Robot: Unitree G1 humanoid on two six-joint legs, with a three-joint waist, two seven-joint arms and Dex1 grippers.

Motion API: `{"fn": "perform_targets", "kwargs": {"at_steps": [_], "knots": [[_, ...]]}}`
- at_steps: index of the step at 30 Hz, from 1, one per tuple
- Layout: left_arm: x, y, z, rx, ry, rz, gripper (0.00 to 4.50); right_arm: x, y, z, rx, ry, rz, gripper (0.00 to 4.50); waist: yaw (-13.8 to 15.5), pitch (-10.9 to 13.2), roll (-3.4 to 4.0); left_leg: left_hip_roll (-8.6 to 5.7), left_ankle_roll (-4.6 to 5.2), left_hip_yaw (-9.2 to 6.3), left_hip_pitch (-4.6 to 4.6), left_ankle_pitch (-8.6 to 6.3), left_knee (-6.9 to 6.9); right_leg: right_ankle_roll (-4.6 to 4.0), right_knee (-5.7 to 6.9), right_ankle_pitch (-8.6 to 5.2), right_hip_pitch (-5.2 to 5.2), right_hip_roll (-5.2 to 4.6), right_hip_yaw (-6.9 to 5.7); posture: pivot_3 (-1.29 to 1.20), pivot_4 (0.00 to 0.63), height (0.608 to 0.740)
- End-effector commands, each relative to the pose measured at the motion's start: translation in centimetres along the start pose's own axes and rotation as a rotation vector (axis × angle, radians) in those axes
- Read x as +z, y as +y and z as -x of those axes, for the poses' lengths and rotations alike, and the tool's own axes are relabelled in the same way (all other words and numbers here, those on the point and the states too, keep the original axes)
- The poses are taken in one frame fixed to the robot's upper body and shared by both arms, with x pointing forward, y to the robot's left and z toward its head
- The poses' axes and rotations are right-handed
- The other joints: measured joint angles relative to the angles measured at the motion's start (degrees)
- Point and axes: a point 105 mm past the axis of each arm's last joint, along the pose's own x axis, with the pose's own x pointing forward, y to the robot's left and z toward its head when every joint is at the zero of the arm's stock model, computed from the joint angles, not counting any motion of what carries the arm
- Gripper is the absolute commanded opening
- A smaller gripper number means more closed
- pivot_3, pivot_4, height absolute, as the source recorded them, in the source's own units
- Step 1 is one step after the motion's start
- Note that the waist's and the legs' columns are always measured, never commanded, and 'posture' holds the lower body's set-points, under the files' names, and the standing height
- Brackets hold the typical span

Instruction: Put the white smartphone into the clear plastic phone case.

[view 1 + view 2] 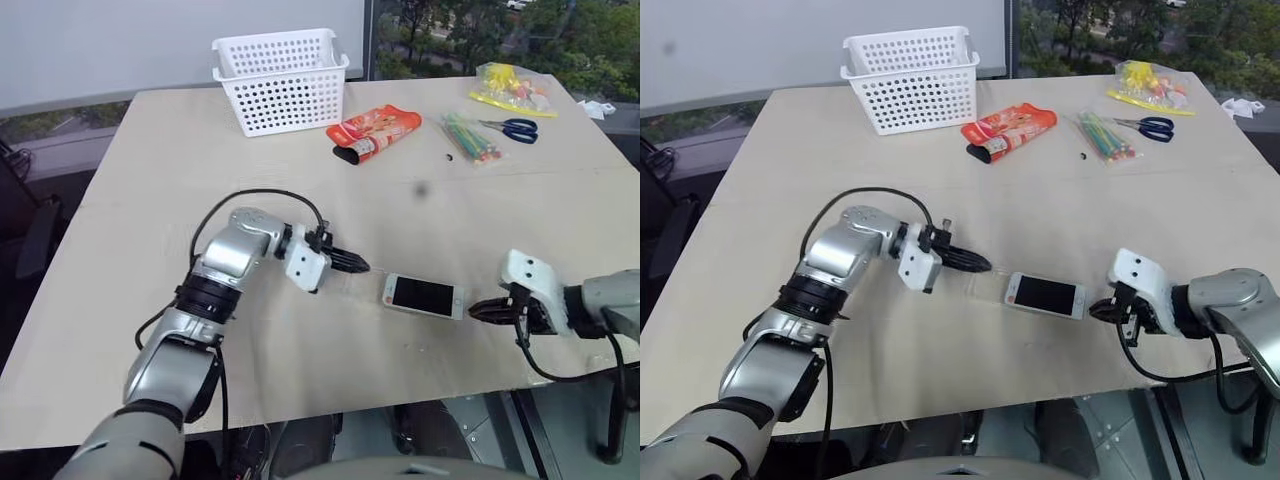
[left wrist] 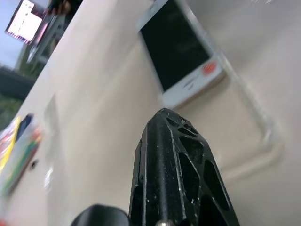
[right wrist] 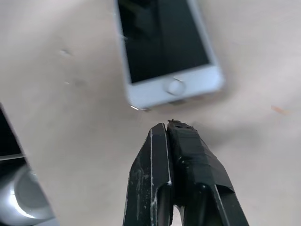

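- A pale wooden tabletop (image 1: 300, 180) carries everything; the white smartphone (image 1: 423, 296), a small flat rectangle with a dark screen and white ends, lies face up close to the table's near edge, right of the middle
- The clear plastic phone case (image 2: 244, 136), a thin, almost invisible shell with glossy rounded edges, lies flat under and beside the phone's left end; the phone seems partly slid into it, with the case's open part reaching toward the left arm
- The left gripper (image 1: 350, 263), two black fingers pressed together with nothing between them, hovers just left of the case, tips pointing at the phone
- The right gripper (image 1: 487, 309), fingers also pinched together and empty, sits just off the phone's right end, near the home button, not clearly touching
- Far off toward the table's back edge stand a white perforated plastic basket (image 1: 281, 80), an orange snack packet (image 1: 374, 132), a clear bag of coloured sticks (image 1: 470, 137), blue-handled scissors (image 1: 514, 128) and a clear bag of yellow items (image 1: 510, 88)
- Likely risk: a push from the right could slide phone and case together across the smooth wood unless the left fingers brace the case
- An off-centre push may skew the phone so a corner catches on the case rim
- Pressing down could flex or flip the light shell
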Motion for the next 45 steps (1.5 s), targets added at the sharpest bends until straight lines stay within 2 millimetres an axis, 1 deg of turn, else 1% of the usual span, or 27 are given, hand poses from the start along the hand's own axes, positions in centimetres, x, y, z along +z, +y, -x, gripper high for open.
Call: {"fn": "perform_targets", "kwargs": {"at_steps": [1, 4, 7, 11, 14, 20, 31, 34, 37, 41, 45], "knots": [[-0.5, 0.7, 1.0, 0.042, 0.033, -0.014, 0.00, 0.6, -0.7, 0.7, -0.045, -0.003, 0.045, 0.04, 0.07, 0.00, 0.01, 0.00, 0.00, -0.02, 0.00, 0.00, 0.00, -0.01, 0.01, 0.00, 0.00, 0.00, -0.01, 0.00, 0.150, 0.740], [-2.2, 1.3, 1.8, 0.083, 0.106, -0.003, 0.00, 0.7, -0.5, 0.3, -0.033, 0.001, 0.055, 0.04, 0.07, 0.01, 0.01, 0.01, 0.00, -0.04, -0.01, 0.00, 0.00, -0.01, 0.02, 0.00, -0.01, 0.02, -0.03, 0.00, 0.150, 0.740], [-2.9, 0.9, 1.5, 0.063, 0.133, 0.011, 0.00, 0.9, -0.2, -0.1, -0.018, 0.000, 0.065, 0.04, 0.05, 0.01, 0.01, 0.01, 0.00, -0.01, -0.01, 0.00, -0.01, -0.01, 0.01, 0.01, -0.01, 0.01, -0.02, 0.00, 0.150, 0.740], [-2.9, 0.3, 0.4, 0.028, 0.132, 0.005, 0.00, 1.1, 0.0, -0.6, -0.003, 0.007, 0.080, 0.04, 0.16, 0.01, 0.01, 0.00, 0.00, -0.03, -0.02, 0.00, 0.00, -0.01, 0.01, 0.01, -0.01, -0.01, -0.01, 0.00, 0.150, 0.740], [-2.5, -0.6, -1.3, -0.026, 0.110, 0.002, 0.00, 1.5, 0.3, -1.3, 0.017, 0.009, 0.103, 0.04, 0.14, 0.01, 0.01, -0.01, 0.00, -0.01, -0.02, 0.00, 0.01, 0.00, 0.01, 0.02, 0.00, -0.02, -0.01, 0.00, 0.150, 0.740], [-2.5, -1.6, -2.7, -0.069, 0.098, 0.010, 0.00, 2.5, 1.1, -2.6, 0.063, -0.020, 0.128, 0.04, 0.06, 0.01, 0.01, -0.02, 0.00, -0.02, -0.01, 0.00, 0.03, 0.02, 0.04, 0.04, 0.00, -0.01, -0.01, 0.00, 0.150, 0.740], [-2.6, -2.0, -2.9, -0.063, 0.087, 0.037, 0.00, 5.1, 2.5, -4.9, 0.128, -0.081, 0.163, 0.04, -0.34, 0.00, 0.02, -0.01, 0.00, -0.01, 0.04, 0.00, 0.05, 0.02, 0.12, 0.05, 0.00, 0.02, 0.00, 0.00, 0.150, 0.740], [-2.6, -2.0, -3.0, -0.062, 0.086, 0.038, 0.00, 5.3, 2.7, -5.1, 0.134, -0.086, 0.164, 0.04, -0.64, 0.00, 0.02, 0.00, 0.00, -0.01, 0.14, 0.01, 0.07, 0.01, 0.38, 0.04, 0.00, 0.02, 0.01, 0.00, 0.150, 0.740], [-2.1, -1.7, -2.5, -0.041, 0.063, 0.034, 0.00, 5.0, 2.0, -4.7, 0.100, -0.085, 0.147, 0.04, -0.85, 0.00, 0.02, 0.02, 0.00, -0.03, 0.28, 0.01, 0.07, -0.01, 0.63, -0.02, 0.00, 0.04, 0.01, 0.00, 0.150, 0.740], [-0.9, -0.9, -1.1, 0.002, -0.001, 0.023, 0.00, 4.5, 0.4, -3.1, 0.016, -0.119, 0.114, 0.04, -0.75, 0.01, 0.02, 0.03, 0.00, -0.03, 0.30, 0.02, 0.11, 0.06, 0.73, -0.07, 0.00, 0.04, 0.01, 0.00, 0.150, 0.740], [-0.4, -0.9, 0.3, 0.007, -0.024, 0.005, 0.00, 3.7, 0.0, -1.2, -0.030, -0.177, 0.097, 0.04, -0.65, 0.01, 0.01, 0.00, -0.01, 0.00, 0.23, 0.02, 0.14, 0.02, 0.70, 0.02, -0.01, 0.01, 0.04, 0.00, 0.150, 0.740]]}}
